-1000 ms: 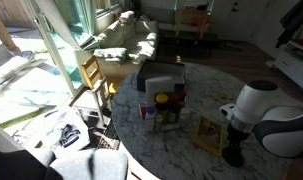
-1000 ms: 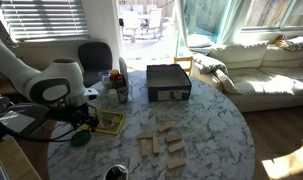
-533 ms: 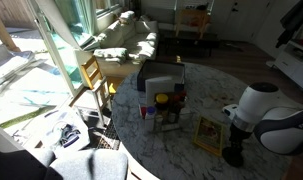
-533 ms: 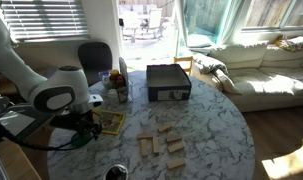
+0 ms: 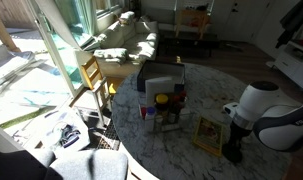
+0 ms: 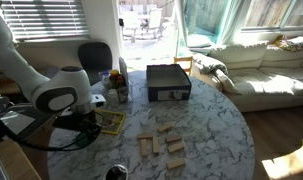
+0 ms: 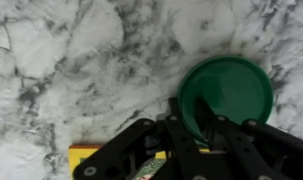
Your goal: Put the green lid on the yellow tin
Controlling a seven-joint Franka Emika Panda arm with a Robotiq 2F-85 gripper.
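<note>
I am lowering the arm [image 6: 56, 100]: over the last 1 second it has been sinking, and in an exterior view it is now over the green lid [image 7: 229, 92], which is lying beside the yellow card [image 7: 91, 158]. The lid is lying flat on the marble desk [image 7: 71, 60]. In the wrist view the tool [image 7: 199, 128] is straddling the lid's near rim, its 2 fingers close together; I cannot tell whether they are pinching yet. I am reading this as the pickup beginning. The yellow tin is not showing clearly anywhere.
</note>
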